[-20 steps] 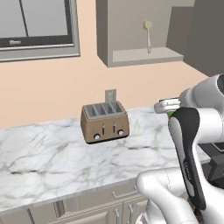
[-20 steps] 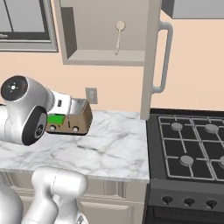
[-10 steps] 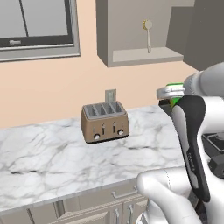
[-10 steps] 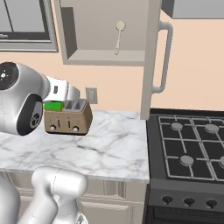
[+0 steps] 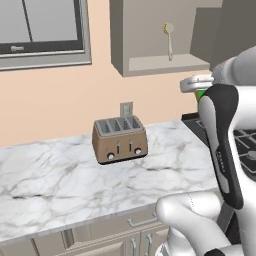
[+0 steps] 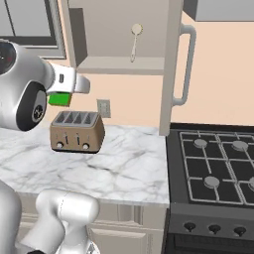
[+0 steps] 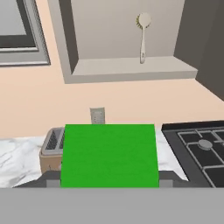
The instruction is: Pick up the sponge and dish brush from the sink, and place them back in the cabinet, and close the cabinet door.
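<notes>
The hand (image 7: 109, 183) was grasping the sponge (image 7: 109, 155) between its fingers, in the air above the table (image 6: 124, 168) near the toaster (image 6: 77, 131) and below the open cabinet (image 7: 127, 70), where the dish brush (image 7: 142, 37) already stood against the back wall. In my judgement the sponge could hit the front edge of the cabinet shelf or knock the brush over if the hand rose too little or went in too far, and the cabinet door (image 6: 171, 69) was not yet closed. No brand, label or writing could be read anywhere.

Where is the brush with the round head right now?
The dish brush stands upright at the back of the open cabinet, above the toaster and counter.
</notes>
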Robot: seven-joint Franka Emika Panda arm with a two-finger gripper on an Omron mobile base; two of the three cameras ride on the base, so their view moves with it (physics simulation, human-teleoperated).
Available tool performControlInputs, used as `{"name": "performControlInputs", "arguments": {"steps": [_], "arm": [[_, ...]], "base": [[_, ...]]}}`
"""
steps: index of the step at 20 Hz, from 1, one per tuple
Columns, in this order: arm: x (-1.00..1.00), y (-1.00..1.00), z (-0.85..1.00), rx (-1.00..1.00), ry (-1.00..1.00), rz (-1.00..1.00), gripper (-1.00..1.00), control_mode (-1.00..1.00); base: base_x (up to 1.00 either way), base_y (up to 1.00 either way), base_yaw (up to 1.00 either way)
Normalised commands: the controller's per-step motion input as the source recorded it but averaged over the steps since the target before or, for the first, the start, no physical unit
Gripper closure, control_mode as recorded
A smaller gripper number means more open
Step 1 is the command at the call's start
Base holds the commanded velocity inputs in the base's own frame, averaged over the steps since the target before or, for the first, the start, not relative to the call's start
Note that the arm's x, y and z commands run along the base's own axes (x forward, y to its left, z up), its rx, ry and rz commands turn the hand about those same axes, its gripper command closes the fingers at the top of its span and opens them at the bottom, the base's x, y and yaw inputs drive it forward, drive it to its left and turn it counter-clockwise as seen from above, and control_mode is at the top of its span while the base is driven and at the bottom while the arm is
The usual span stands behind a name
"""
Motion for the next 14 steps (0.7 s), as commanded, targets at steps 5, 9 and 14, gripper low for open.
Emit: {"name": "performControlInputs", "arguments": {"steps": [5, 9, 14], "arm": [[0.19, 0.00, 0.33, 0.00, -0.03, 0.00, 1.00, -1.00], [0.27, 0.00, 0.10, 0.00, -0.05, 0.00, 1.00, -1.00], [0.35, 0.00, 0.14, 0.00, -0.07, 0.00, 1.00, -1.00]], "base": [[0.00, 0.00, 0.00], [0.00, 0.00, 0.00], [0.00, 0.00, 0.00]]}}
